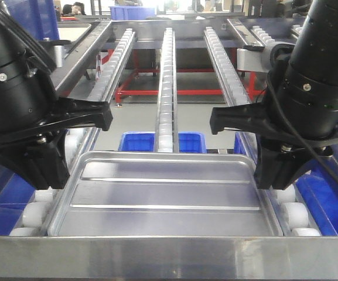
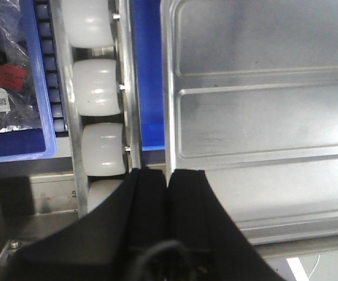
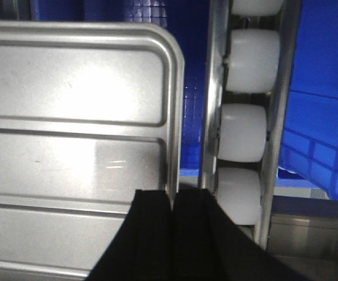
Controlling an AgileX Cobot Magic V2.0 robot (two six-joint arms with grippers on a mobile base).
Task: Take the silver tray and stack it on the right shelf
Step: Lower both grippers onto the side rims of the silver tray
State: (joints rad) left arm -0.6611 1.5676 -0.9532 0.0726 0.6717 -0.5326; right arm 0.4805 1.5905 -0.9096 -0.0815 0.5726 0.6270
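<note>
Two-arm handling of the silver tray (image 1: 163,193) at the right shelf (image 1: 169,256). The tray lies flat across the pale roller tracks (image 1: 166,88), just behind the broad front rail. Its two long ridges run side to side, and blue bins (image 1: 136,141) show beneath it. The left gripper (image 2: 169,181) is pinched on the tray's left rim and the right gripper (image 3: 173,202) on its right rim. In each wrist view the black fingers are drawn narrow, with the raised rim edge running into the slit between them. White rollers (image 2: 101,149) stand just beside each rim. Whether the tray's full weight already rests on the rollers cannot be told. Judged from its level position on the rack, the step in hand is the set-down, late in the task. The next move would call for both pincers to release together and draw straight up and away. Uneven release or a dragging finger could push the tray along the free-turning rollers.
</note>
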